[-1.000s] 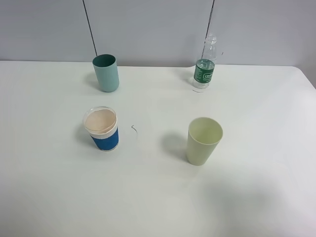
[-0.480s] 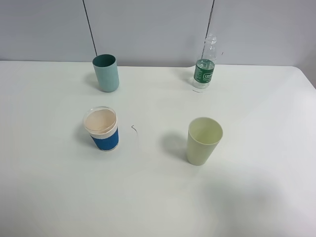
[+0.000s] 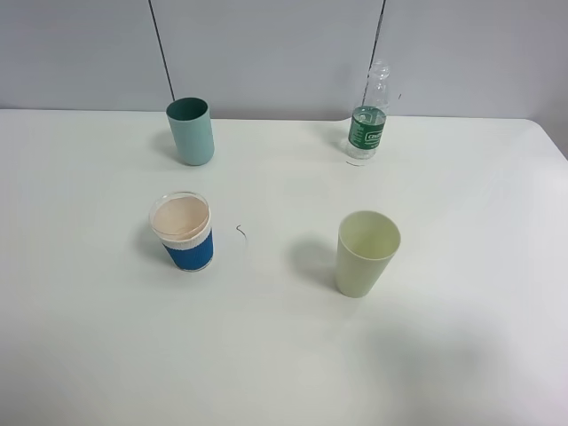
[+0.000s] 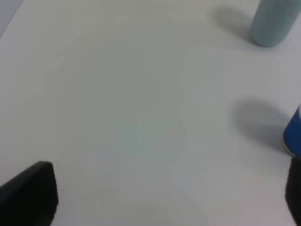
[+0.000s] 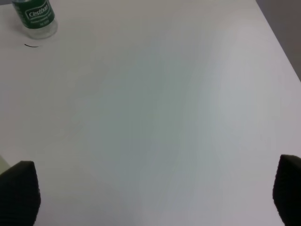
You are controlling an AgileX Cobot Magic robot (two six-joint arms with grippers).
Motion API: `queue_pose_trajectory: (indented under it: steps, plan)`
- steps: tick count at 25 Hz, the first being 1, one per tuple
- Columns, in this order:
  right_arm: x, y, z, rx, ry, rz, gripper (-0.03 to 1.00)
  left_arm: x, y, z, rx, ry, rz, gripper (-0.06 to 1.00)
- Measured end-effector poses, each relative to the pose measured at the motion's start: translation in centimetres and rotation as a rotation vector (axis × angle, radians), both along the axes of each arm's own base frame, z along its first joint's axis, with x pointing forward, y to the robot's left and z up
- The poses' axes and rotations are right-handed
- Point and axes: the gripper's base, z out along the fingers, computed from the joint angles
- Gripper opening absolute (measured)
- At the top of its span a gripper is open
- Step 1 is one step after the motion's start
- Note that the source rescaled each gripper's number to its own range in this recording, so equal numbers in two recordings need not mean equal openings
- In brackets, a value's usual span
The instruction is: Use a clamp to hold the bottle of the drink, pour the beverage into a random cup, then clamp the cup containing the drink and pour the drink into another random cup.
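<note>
On a white desk (image 3: 284, 355): a clear bottle (image 3: 368, 124) with dark green, white-lettered label; a plain teal cup (image 3: 192, 131), darker green inside; a blue-sleeved cup (image 3: 184, 232) with white band, peach interior; a pale yellow-green cup (image 3: 365, 253).

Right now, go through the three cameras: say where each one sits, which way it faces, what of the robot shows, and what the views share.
Exterior high: mounted above, looking down at the white table with teal cup, blue-sleeved cup, yellow-green cup and bottle; no arm shows.
Left wrist: on the left arm, facing the tabletop; open left gripper fingertips at the edges.
Right wrist: on the right arm, facing the tabletop; open right gripper fingertips.
Shared: left wrist and overhead both show the teal and blue-sleeved cups; right wrist and overhead share the bottle.
</note>
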Motion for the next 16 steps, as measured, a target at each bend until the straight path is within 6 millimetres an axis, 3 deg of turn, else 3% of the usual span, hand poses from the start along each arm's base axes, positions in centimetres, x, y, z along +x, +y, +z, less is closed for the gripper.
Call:
queue_pose_trajectory:
  steps: [16]
  plan:
    - [0.00, 0.00, 0.00, 0.000, 0.000, 0.000, 1.00, 0.00, 0.00, 0.00, 0.000, 0.000, 0.000, 0.95]
